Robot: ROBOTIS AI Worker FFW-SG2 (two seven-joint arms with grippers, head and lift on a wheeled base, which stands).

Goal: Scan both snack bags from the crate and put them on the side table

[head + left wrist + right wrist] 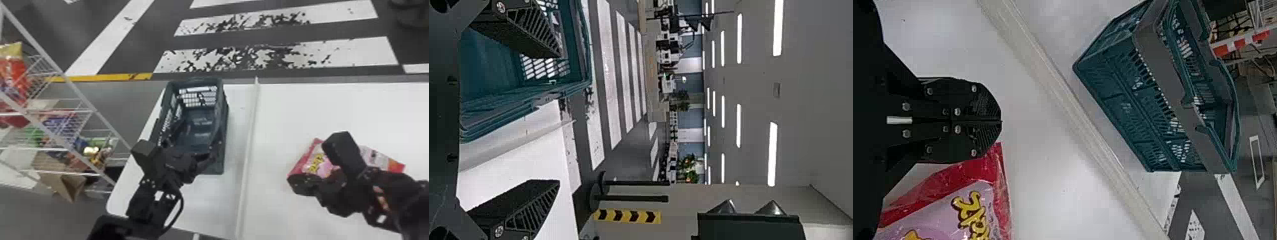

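Head view, closed right fingers [301,185] near snack bag [319,166]

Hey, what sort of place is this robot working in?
Probably a mock shop or demo area inside a large hall: a wire rack holds bright packets, broad white stripes mark the dark floor, and strip lights line the ceiling.

Snack bag [938,212]: red border, lilac-pink face, yellow lettering edged dark. Crate [1118,95]: teal green, lattice-patterned walls, grey band. Tabletop [319,108]: plain white. Floor [204,38]: dark grey, broad white stripes, black flecking, one yellow line. Barrier [626,216]: yellow, black chevrons. Left gripper [199,132], right gripper [293,182]: black.
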